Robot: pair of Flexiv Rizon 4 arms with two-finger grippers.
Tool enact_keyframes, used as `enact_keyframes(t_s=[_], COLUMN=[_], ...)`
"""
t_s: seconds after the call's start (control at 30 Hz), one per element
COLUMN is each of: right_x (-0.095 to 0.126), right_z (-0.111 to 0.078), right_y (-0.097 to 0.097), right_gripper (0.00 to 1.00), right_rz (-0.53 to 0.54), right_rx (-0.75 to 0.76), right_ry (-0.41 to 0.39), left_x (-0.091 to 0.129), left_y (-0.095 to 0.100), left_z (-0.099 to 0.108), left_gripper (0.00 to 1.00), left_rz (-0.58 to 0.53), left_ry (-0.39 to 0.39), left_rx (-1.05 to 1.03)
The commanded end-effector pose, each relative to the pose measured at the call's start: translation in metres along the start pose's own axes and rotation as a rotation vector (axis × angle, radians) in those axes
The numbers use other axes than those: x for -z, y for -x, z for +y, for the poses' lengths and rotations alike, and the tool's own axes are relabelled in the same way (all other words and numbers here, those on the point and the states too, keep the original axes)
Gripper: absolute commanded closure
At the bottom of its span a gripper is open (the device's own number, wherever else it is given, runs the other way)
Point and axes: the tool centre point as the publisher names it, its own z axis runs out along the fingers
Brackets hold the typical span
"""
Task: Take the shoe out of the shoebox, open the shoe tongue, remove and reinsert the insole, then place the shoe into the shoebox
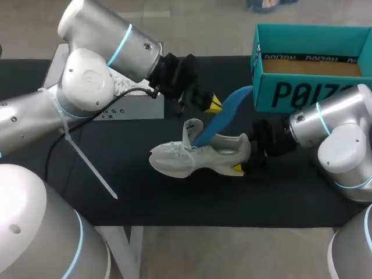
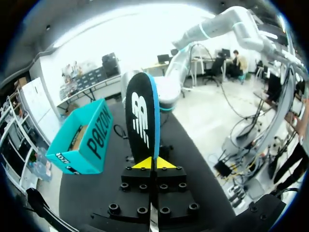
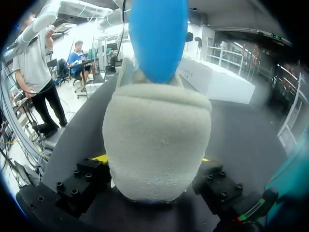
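Observation:
A white shoe (image 1: 192, 154) stands upright on the black table (image 1: 116, 203), with its tongue pulled up. My right gripper (image 1: 247, 160) is shut on its heel. In the right wrist view the heel (image 3: 157, 140) fills the gap between the two fingers (image 3: 87, 176). A blue insole (image 1: 224, 113) slants up out of the shoe opening. My left gripper (image 1: 212, 104) is shut on its edge. In the left wrist view the insole (image 2: 142, 118) stands on edge between the yellow tips of the left gripper (image 2: 154, 163), dark face showing. The teal shoebox (image 1: 308, 87) stands open at the back right.
A white box stands at the back left, partly under my left arm. The shoebox (image 2: 84, 140) sits close behind my right arm. Bare black table stretches in front of the shoe.

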Motion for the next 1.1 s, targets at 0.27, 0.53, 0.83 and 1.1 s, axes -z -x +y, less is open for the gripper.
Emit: enact_keyframes(t_s=[0.27,0.53,0.83,1.1], right_x=[-0.003,-0.003,-0.003,-0.003], right_z=[-0.001,-0.001,-0.001,-0.001], right_y=[-0.001,-0.001,-0.001,-0.001], right_gripper=[1.0,1.0,1.0,1.0], right_rz=[-0.002,-0.002,-0.002,-0.002], right_rx=[0.0,0.0,0.0,0.0], right_ry=[-0.004,-0.004,-0.004,-0.004], left_x=[0.013,0.013,-0.011,-0.007], left_y=[0.003,0.003,-0.04,-0.079], left_z=[0.004,0.004,-0.044,-0.097], left_gripper=[1.0,1.0,1.0,1.0], left_rz=[0.051,0.051,0.078,0.166], left_ry=[-0.053,-0.053,-0.253,-0.346], left_rx=[-0.027,-0.027,0.089,0.127])
